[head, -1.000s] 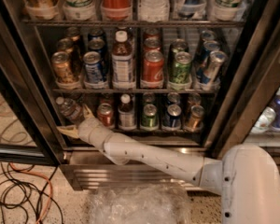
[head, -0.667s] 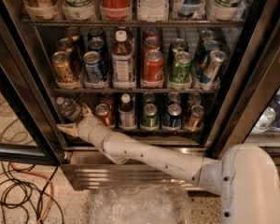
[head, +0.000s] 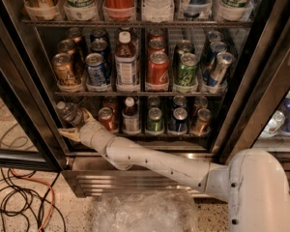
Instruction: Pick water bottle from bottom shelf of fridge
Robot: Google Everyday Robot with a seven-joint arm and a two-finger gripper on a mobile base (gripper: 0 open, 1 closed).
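A crumpled sheet of clear plastic [head: 141, 210] lies nearest, on the speckled floor, with the robot's white shoulder housing [head: 261, 192] to its right and loose black and orange cables [head: 19, 202] to its left. From the housing the white arm [head: 154, 159] runs up and to the left, crossing the ribbed steel base [head: 84, 180] of the fridge [head: 31, 100] and passing in through the open doorway.

The gripper [head: 78, 123] sits at the left end of the bottom shelf. Its pale fingers [head: 67, 133] stand wide apart, one low and pointing left, the other higher and nearer the cans. The water bottle [head: 68, 113] lies between them at its lower end, tilted, with its white cap up and to the left, close to the fridge's left wall. Whether the fingers press on it cannot be told.

To the right along the same shelf stand a red can [head: 106, 118], a white-capped labelled bottle of dark liquid [head: 131, 116], a green can [head: 154, 120], a blue can [head: 179, 120] and a bronze can [head: 201, 121].

On the rack above are a gold can [head: 66, 70], a blue can [head: 95, 69], a taller labelled bottle [head: 126, 64], a red can [head: 158, 69], a green can [head: 186, 71] and slim silver-blue cans [head: 220, 66]. The top rack holds a Coca-Cola can [head: 118, 0] beside an empty ribbed clear tray [head: 157, 1].
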